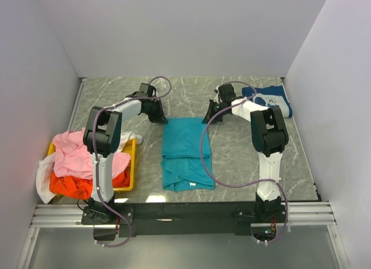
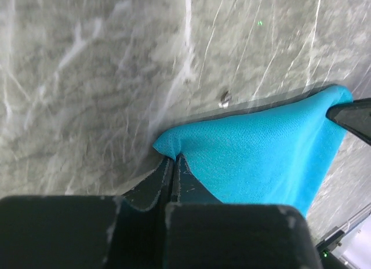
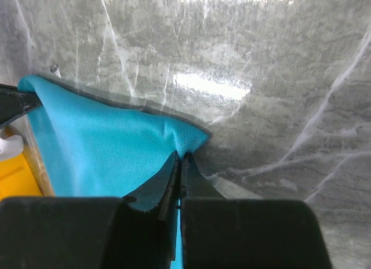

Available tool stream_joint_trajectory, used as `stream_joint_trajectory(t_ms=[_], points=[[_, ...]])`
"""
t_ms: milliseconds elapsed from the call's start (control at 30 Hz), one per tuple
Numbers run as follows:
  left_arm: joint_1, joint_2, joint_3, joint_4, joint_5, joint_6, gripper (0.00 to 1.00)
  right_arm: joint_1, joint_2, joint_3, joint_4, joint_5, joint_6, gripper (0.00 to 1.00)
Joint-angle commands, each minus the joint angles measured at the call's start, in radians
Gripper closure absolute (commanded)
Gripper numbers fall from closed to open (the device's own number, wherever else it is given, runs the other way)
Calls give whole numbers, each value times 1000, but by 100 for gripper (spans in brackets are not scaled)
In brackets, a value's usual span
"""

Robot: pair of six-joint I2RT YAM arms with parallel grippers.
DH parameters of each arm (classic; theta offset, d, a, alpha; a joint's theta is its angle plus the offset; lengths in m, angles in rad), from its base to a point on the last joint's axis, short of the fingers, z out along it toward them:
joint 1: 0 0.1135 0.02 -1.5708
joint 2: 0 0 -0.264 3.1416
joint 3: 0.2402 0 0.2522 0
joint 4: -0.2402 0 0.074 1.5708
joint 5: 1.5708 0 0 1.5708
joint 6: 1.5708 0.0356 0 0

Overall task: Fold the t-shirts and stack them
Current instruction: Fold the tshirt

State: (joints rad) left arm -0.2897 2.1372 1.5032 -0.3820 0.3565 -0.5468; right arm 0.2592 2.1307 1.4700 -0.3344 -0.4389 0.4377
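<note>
Left fingers [image 2: 165, 175]: pinched shut on far-left corner of teal tee [image 2: 261, 153]. Right fingers [image 3: 173, 173]: pinched shut on its far-right corner. Teal tee: fine knit, partly folded, mid-table [image 1: 243, 159], near end rumpled. Navy tee [image 1: 269, 98]: white print, far right. Pink tee [image 1: 78, 156], orange tee [image 1: 69, 185], white tee [image 1: 42, 179]: heaped over yellow tray [image 1: 133, 167], left. Table: grey, marbled.

The left arm [image 1: 103, 135] and the right arm [image 1: 268, 133] reach forward with elbows raised and wrists turned inward. The left gripper [image 2: 172, 162] is closed on one far corner of the teal t-shirt [image 1: 184, 153]. The right gripper [image 3: 179, 159] pinches the other far corner.
</note>
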Motion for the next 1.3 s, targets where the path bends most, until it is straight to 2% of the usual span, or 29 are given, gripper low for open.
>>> stream_joint_trajectory(t_ms=[0,367,600,900,1067,1267], points=[[-3,44,37,-9,-79,15,100,-5,-17,55,5,8,6,100],[1,32,221,34,-73,21,100,-11,-22,251,-64,38,4,100],[15,-31,253,152,-13,7,100,-17,-35,348,-97,37,-8,100],[15,-226,52,351,65,13,100,-21,-139,303,-37,17,-31,100],[17,-329,-90,460,124,-10,100,-21,-215,196,18,0,-40,100],[15,-407,-210,473,133,5,100,-21,-314,46,100,-34,-51,100]])
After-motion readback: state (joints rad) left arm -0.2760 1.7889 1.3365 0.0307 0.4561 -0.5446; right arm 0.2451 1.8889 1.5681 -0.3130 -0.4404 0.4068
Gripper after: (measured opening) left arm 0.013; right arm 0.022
